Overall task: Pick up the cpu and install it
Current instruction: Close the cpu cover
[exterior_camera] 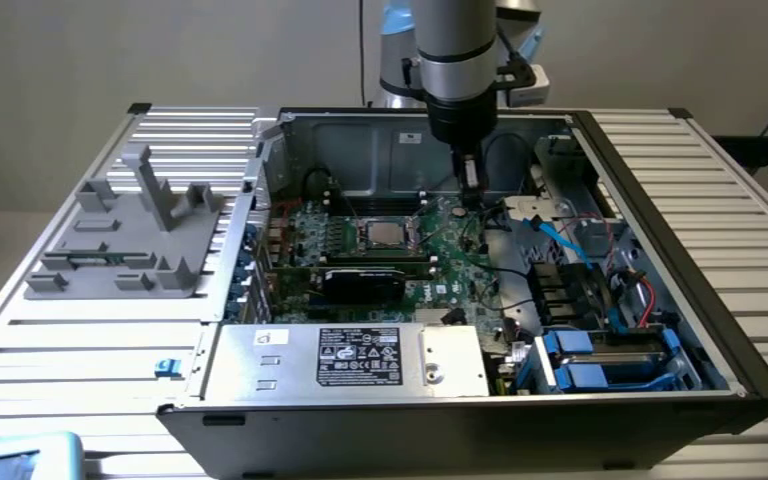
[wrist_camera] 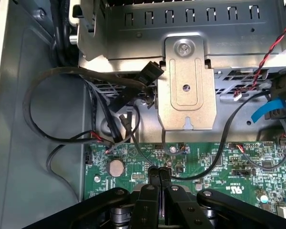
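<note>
Small, flat, square, silver-topped cpu (exterior_camera: 384, 233) lies in the dark metal-framed socket (exterior_camera: 361, 222), near and toward the exterior view's left of the black two-fingered gripper (exterior_camera: 471, 197); its fingers are clenched together, grasping nothing.

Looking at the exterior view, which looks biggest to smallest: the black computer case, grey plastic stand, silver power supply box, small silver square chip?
1. Black computer case.
2. Grey plastic stand and silver power supply box: about alike, and the box sits nearer the camera, so unranked.
3. Small silver square cpu chip, smallest.
</note>
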You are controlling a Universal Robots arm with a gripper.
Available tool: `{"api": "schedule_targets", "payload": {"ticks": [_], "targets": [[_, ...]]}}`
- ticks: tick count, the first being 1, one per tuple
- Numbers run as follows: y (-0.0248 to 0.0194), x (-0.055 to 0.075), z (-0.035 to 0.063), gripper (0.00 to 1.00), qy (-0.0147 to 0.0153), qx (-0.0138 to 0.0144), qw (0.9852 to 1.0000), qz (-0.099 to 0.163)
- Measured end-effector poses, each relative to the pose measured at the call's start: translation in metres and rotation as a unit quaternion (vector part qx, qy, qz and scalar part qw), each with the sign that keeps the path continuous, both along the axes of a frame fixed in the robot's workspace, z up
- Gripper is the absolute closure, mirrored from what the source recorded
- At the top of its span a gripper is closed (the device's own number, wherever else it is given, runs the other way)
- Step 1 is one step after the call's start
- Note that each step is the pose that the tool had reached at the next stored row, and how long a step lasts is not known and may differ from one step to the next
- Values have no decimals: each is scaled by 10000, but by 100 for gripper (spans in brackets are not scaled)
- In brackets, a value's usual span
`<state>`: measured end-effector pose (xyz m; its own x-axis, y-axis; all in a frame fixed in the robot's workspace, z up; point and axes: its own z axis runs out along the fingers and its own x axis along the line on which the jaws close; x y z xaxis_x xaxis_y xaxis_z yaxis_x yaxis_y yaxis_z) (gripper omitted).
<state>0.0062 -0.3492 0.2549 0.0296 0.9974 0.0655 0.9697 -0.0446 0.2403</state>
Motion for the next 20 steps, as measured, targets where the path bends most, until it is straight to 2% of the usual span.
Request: {"api": "schedule_targets", "payload": {"ticks": [7, 9, 11, 12, 13, 17, 20], "targets": [[0, -2, -126, 89, 0, 1, 10000, -21], [0, -2, -158, 89, 3, 14, 10000, -25], [-2, 0, -182, 89, 18, 38, 10000, -26], [-2, 1, -188, 89, 43, 45, 10000, -27], [-3, 3, -188, 89, 107, 52, 9999, -27], [-4, 8, -188, 89, 474, 63, 9989, -29], [-4, 14, -181, 89, 669, 74, 9977, -29]]}}
